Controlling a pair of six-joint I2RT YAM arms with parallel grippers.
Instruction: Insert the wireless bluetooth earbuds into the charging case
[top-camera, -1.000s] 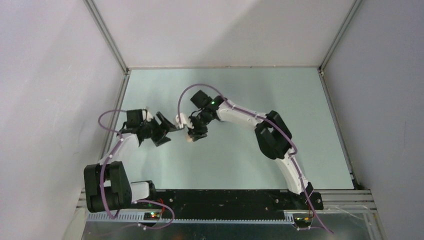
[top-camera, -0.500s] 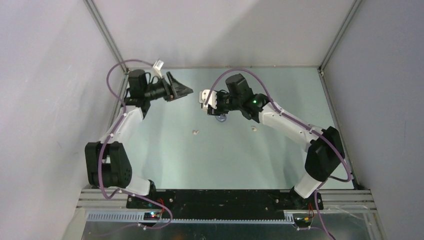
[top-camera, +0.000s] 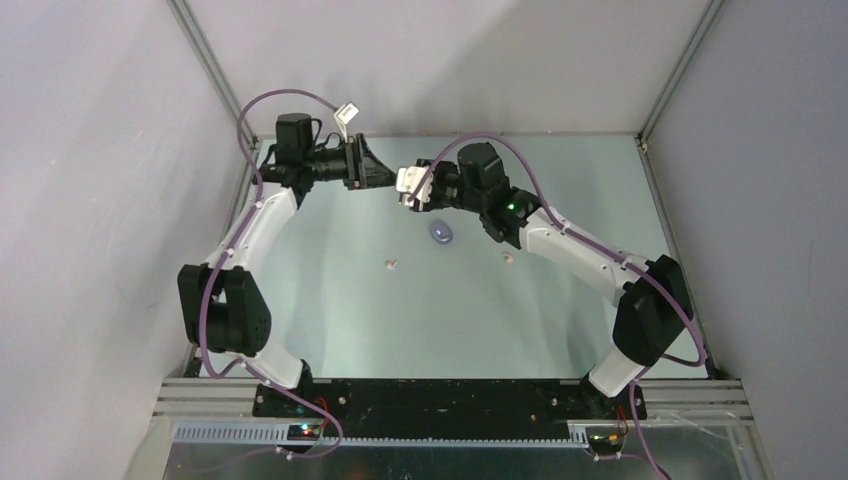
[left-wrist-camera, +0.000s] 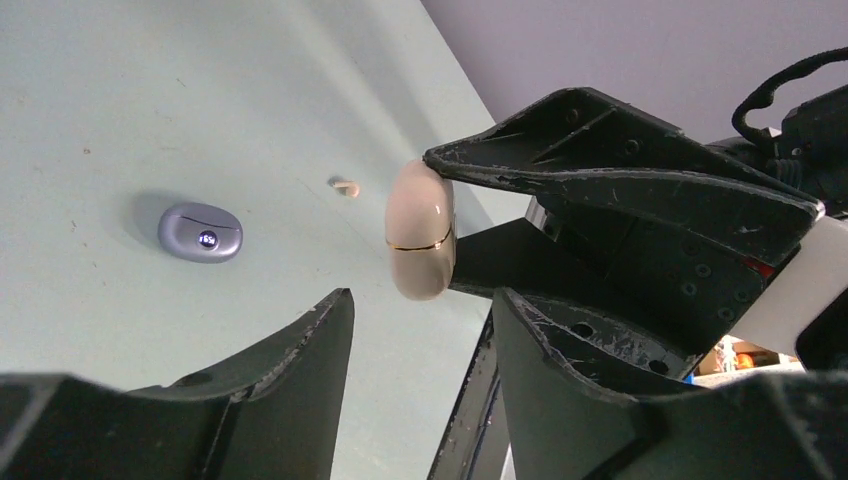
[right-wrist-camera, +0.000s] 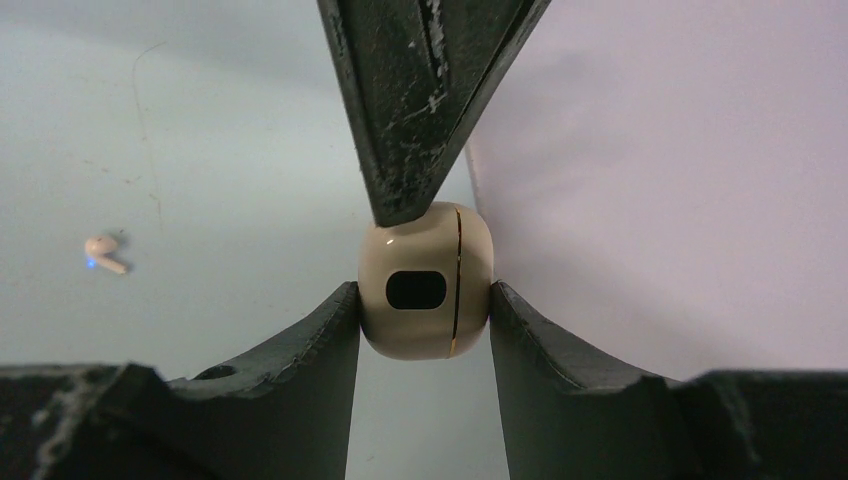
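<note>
Pale green desk (top-camera: 330, 310) | right gripper (right-wrist-camera: 424, 300) clamped on cream charging case (right-wrist-camera: 425, 290), held above desk | left gripper (left-wrist-camera: 422, 296) part open, empty, fingertip at that case | lilac case (top-camera: 441, 232) on desk below right gripper | cream earbud (top-camera: 392, 265) farther off | second cream earbud (top-camera: 509, 257) well apart from it

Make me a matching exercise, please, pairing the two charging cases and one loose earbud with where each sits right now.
Things:
1. cream charging case
2. lilac charging case
3. cream earbud

Places:
A. closed, resting on the table
B. held off the table in the right gripper jaws
C. loose on the table, outside any case

Pairs: 1-B, 2-A, 3-C
</note>
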